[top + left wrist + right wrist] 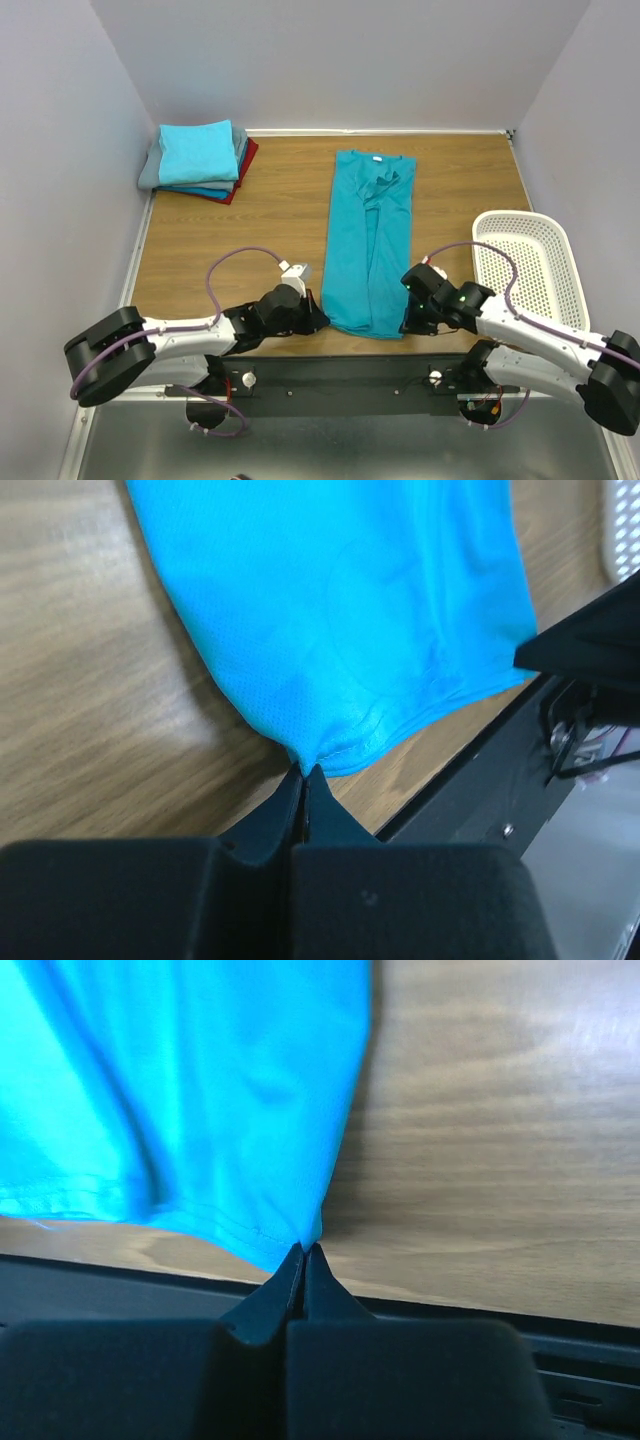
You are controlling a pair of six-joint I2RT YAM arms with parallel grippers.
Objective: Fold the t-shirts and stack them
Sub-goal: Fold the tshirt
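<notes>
Teal-blue t-shirt [368,240] lies flat mid-tabletop [250,220], sides folded inward into a long strip. Collar at the far end, hem toward the arms. Left fingers [272,825] pressed together, pinching the hem's left corner. Right fingers [268,1308] likewise together, clamped on the hem's right corner. Both corners sit close to the tabletop's near edge. Folded stack [200,162] in the far-left corner: light turquoise on top, grey, blue and dark red beneath. White perforated basket [528,262] at right, just beside the right arm.
</notes>
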